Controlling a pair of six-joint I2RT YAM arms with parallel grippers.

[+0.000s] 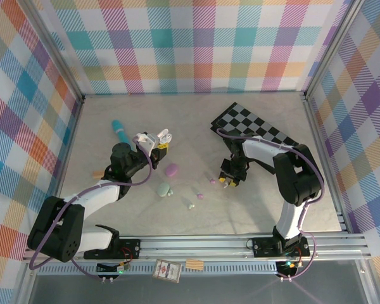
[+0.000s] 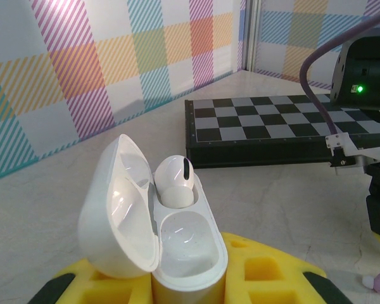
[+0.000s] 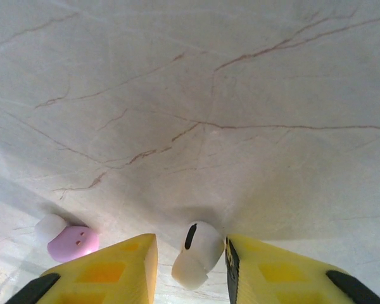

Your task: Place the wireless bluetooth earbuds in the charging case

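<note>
Well left of the checkerboard [image 1: 256, 126], our left gripper [image 1: 153, 142] is clamped on the white charging case [image 2: 189, 256]. Its lid is swung open, with one white earbud [image 2: 173, 179] standing in the socket nearer the board and the other socket empty. Just off the board's near corner, our right gripper [image 1: 228, 182] hangs low over the table [image 3: 240, 76], its yellow fingers [image 3: 114, 266] narrowly apart around a second white earbud [image 3: 196, 253] lying between them, unpinched; a lilac earbud [image 3: 73, 242] lies just beside one finger, on the side away from the board.
</note>
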